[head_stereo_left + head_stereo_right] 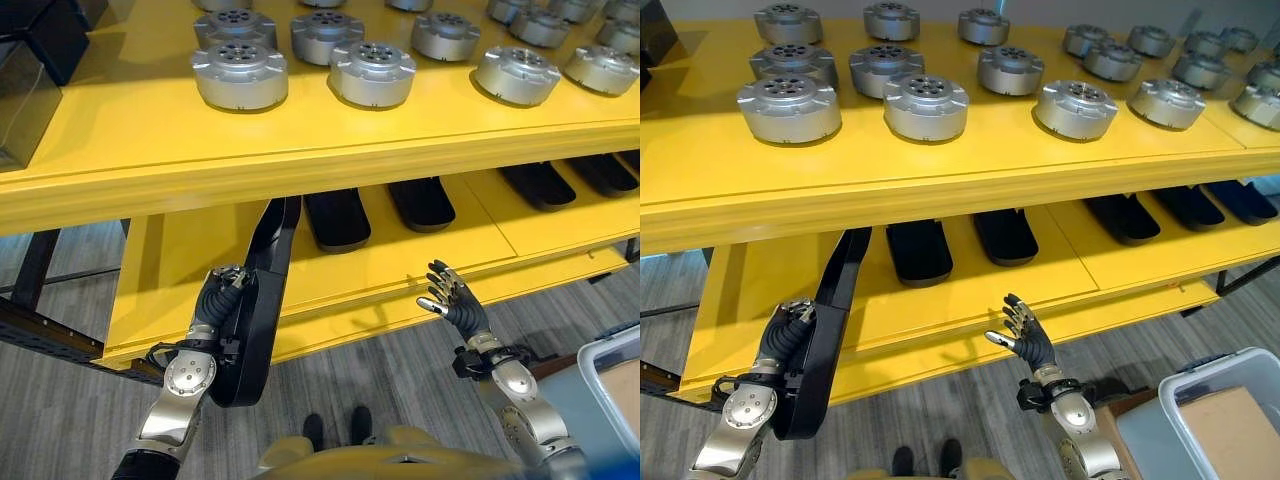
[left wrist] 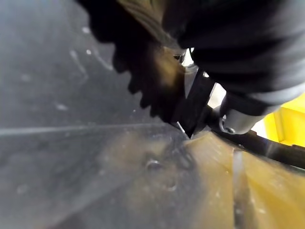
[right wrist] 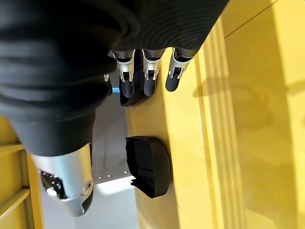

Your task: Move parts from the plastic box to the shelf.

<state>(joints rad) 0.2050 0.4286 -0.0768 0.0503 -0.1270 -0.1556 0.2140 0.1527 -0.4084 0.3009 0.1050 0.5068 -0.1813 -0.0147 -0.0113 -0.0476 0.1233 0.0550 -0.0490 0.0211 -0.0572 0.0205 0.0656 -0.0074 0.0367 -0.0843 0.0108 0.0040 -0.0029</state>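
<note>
A: Head cams, what have you got?
B: I see the left hand point(image 1: 222, 300) wrapped round a long black part point(image 1: 262, 300), which stands steeply tilted, top end under the lip of the yellow shelf point(image 1: 150, 140), over the lower deck. Right hand point(image 1: 1025, 338) is up in front of the lower deck's edge, fingers spread, holding nothing.
A: Where's the rest?
B: Five more black parts point(image 1: 919, 250) lie in a row on the lower deck. Round silver discs point(image 1: 926, 106) cover the top deck. White plastic box point(image 1: 1215, 385) sits at lower right beside the right arm, something brown and flat inside it.
A: Left wrist cam?
B: Dark blur up close, yellow at one side. I can't read the fingers from it; I'm going by the head cams for the grip.
A: Right wrist?
B: Fingers point(image 3: 149, 76) straight and apart over the yellow edge, empty. Past them, two black parts point(image 3: 148, 164) on the shelf.
</note>
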